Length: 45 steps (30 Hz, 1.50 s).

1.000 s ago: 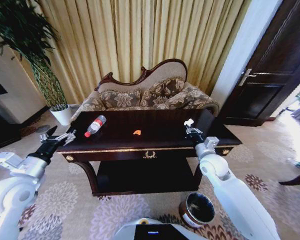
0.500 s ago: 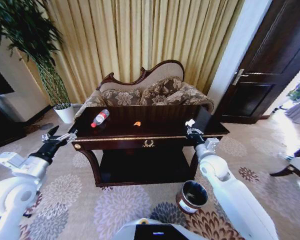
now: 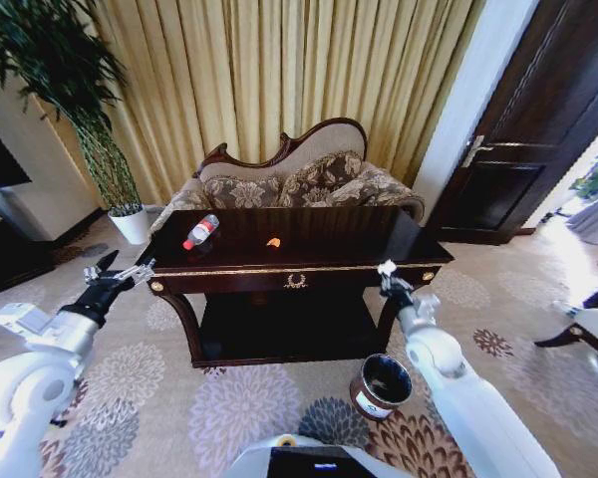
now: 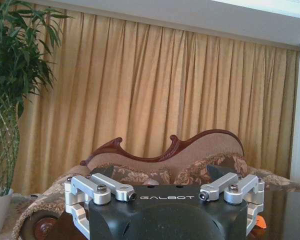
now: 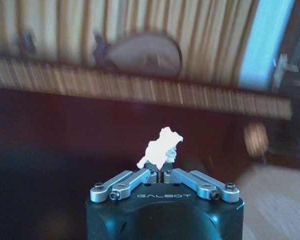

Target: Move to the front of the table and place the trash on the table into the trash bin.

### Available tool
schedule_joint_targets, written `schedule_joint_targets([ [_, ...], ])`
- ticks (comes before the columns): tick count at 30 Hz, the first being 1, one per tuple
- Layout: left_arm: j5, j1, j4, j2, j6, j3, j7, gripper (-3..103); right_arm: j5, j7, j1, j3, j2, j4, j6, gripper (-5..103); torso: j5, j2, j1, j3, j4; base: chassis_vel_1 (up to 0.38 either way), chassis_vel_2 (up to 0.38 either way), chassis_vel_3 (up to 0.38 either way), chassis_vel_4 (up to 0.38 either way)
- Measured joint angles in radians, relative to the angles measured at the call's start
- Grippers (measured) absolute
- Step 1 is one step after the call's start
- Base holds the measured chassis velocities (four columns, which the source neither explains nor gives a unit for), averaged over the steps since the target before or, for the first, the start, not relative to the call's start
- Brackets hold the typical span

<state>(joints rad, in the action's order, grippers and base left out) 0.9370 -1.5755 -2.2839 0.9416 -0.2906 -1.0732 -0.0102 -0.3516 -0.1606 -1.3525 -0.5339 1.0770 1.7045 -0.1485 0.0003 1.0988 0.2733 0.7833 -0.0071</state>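
Right gripper (image 3: 386, 269) pinches a white wrapper bit (image 5: 161, 146) off the desk (image 3: 309, 261) front edge. Left gripper (image 3: 120, 274) is open beside the desk; bottle (image 3: 200, 231) lies on top.

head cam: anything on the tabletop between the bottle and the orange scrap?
Nothing. In the head view the stretch of the table between the bottle and the orange scrap is bare dark wood.
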Motion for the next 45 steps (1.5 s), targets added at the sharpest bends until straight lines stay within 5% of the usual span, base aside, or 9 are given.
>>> schedule_joint_targets([
  [7,-0.001,0.0,0.002,0.0,0.001,0.005,0.0,100,0.13,0.042,0.052,-0.016,0.116,-0.389,0.069,2,-0.0001,0.0,0.0,0.0,0.0001,0.0,0.0,0.0,0.0],
  [15,0.0,-0.005,0.007,-0.004,0.001,0.0,0.001,100,0.202,0.03,0.123,-0.042,0.175,-0.56,0.071,-2,-0.0004,0.0,0.0,0.0,0.0003,0.0,0.0,0.0,0.0],
  [19,-0.002,-0.004,0.008,-0.001,0.001,0.008,0.002,100,0.28,0.021,0.16,-0.056,0.187,-0.629,0.062,7,-0.0004,0.0,0.0,0.0,0.0001,0.0,0.0,0.0,0.0],
  [30,-0.007,-0.002,0.009,-0.003,0.002,0.011,0.002,100,0.364,-0.018,0.2,-0.076,0.202,-0.717,0.067,56,-0.0002,0.0,0.0,0.0,0.0,0.0,0.0,0.0,0.0],
  [39,-0.007,0.0,0.005,-0.003,0.002,0.014,0.002,100,0.287,-0.025,0.146,-0.067,0.175,-0.531,0.117,84,-0.0002,0.0,0.0,0.0,0.0003,0.0,0.0,0.0,0.0],
  [42,-0.006,0.001,-0.002,-0.002,0.002,0.016,0.002,100,0.135,0.009,0.059,-0.056,0.139,-0.232,0.071,97,-0.0005,0.0,0.0,0.0,-0.0002,0.0,0.0,0.0,0.0],
  [45,-0.006,0.006,-0.006,-0.002,0.002,0.02,0.001,100,0.036,0.019,0.012,-0.048,0.117,-0.02,0.021,100,-0.0005,0.0,0.0,0.0,0.0002,0.0,0.0,0.0,0.0],
])
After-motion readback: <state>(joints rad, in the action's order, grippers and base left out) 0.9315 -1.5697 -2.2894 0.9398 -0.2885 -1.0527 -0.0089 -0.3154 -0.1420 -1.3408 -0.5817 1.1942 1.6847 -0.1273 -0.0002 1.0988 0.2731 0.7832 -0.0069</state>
